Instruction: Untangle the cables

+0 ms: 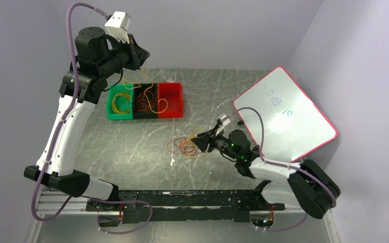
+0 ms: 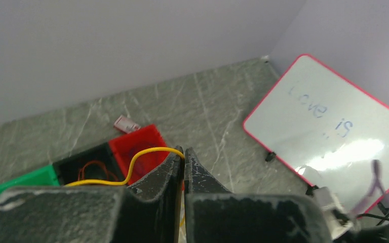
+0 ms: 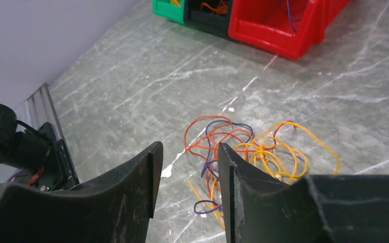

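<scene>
- Just right of the tangled cables, the right hand is held part-open, empty, aimed at them;
- far beyond them, the left hand is pinched on a yellow cable.

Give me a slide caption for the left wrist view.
Left gripper pinches a yellow cable above the bins, whiteboard at right.

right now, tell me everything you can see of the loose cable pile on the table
The loose cable pile is a flat tangle of thin, flexible wire loops in orange, yellow and purple, crossing over one another. It lies on the grey marbled table, apart from the bins. The open right gripper hangs at its edge; whether it touches any strand I cannot tell.
</scene>
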`<state>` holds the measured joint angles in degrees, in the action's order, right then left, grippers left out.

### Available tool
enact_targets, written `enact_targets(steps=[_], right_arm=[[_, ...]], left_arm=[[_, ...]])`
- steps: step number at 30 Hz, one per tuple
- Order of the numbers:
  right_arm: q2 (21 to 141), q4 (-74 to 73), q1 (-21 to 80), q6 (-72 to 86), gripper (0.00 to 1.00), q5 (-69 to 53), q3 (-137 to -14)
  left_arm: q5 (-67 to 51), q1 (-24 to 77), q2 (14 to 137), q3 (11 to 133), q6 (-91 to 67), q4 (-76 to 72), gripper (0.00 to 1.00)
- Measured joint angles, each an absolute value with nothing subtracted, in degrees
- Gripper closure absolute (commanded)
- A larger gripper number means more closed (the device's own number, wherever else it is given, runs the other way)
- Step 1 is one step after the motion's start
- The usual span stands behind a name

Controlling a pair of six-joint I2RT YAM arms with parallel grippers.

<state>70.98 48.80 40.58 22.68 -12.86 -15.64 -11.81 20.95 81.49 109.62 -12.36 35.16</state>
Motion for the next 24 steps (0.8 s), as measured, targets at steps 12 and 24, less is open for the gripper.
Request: enact_targets(steps=[12, 24], right_arm=[[54.26, 33.78, 40.62, 20.08, 0.5, -11.27, -17.54], [49.32, 27.75, 40.62, 20.1, 0.49, -11.46, -17.67]], left_arm=[[-12.95, 8.1, 81.49, 103.83, -11.05, 35.73, 0.93], [-16.38, -1.91, 84.14, 97.93, -7.27, 31.11, 0.93]])
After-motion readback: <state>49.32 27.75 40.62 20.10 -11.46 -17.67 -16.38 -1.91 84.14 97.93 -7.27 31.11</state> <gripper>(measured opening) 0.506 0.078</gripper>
